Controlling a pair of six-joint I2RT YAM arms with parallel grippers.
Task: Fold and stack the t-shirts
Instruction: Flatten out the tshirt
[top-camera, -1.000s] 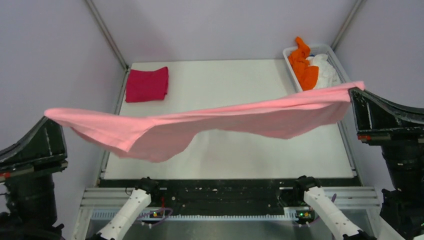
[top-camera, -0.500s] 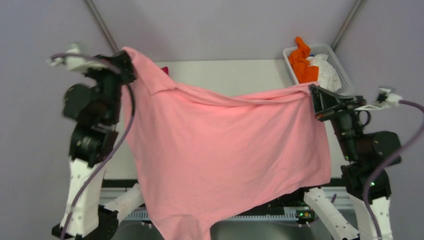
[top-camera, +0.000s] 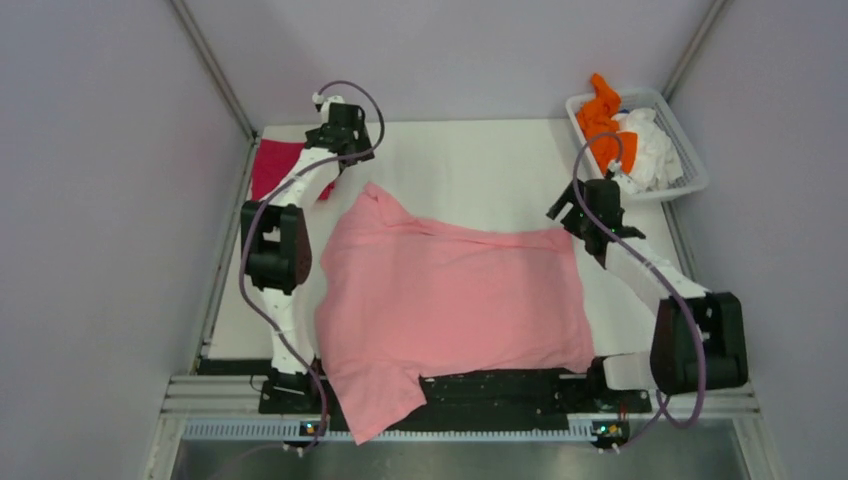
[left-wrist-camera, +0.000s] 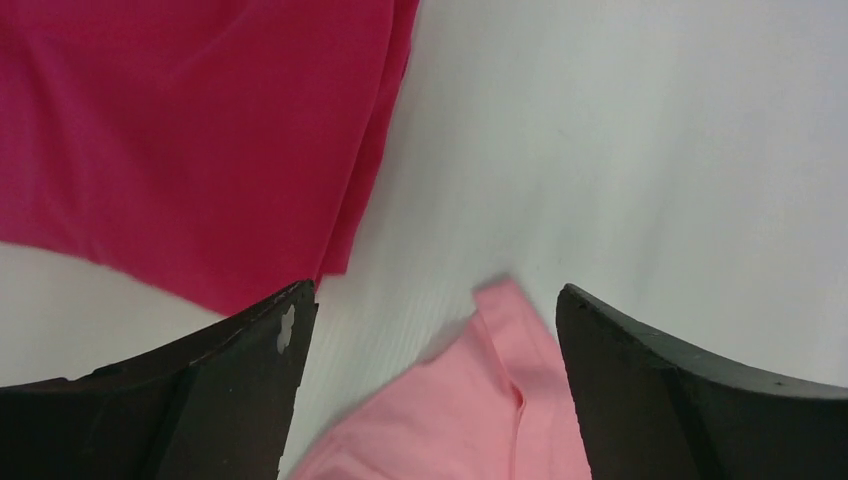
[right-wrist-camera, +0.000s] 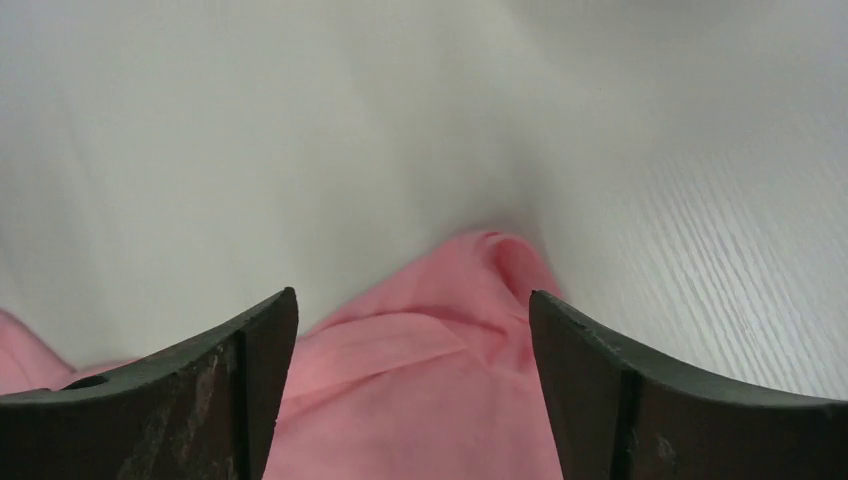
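- Pale lilac-grey walls (top-camera: 100, 200) close the cell on three sides, with two slanted metal posts (top-camera: 210, 65) in the far corners.
- The white table (top-camera: 470, 160) fills the floor of the cell. It has a faint woodgrain texture in the wrist views, and a black and silver rail (top-camera: 500, 395) runs along its near edge.
- The light pink t-shirt (top-camera: 450, 300) lies spread on the middle of the table, mostly flat and a little rumpled along its far edge. One near corner hangs over the rail.
- The two arms reach forward from their bases, one on each side of the pink shirt.
- The white slatted basket (top-camera: 697, 178) stands at the far right corner, holding the orange t-shirt (top-camera: 603, 118) and the white t-shirt (top-camera: 650, 145).
- The magenta-red t-shirt (top-camera: 268, 165) lies folded at the far left, apart from the pink one.
- The left gripper (left-wrist-camera: 432, 300) hovers over the pink shirt's far left tip, fingers wide apart and holding nothing.
- The right gripper (right-wrist-camera: 412, 295) hovers over the far right corner, fingers likewise spread and empty.
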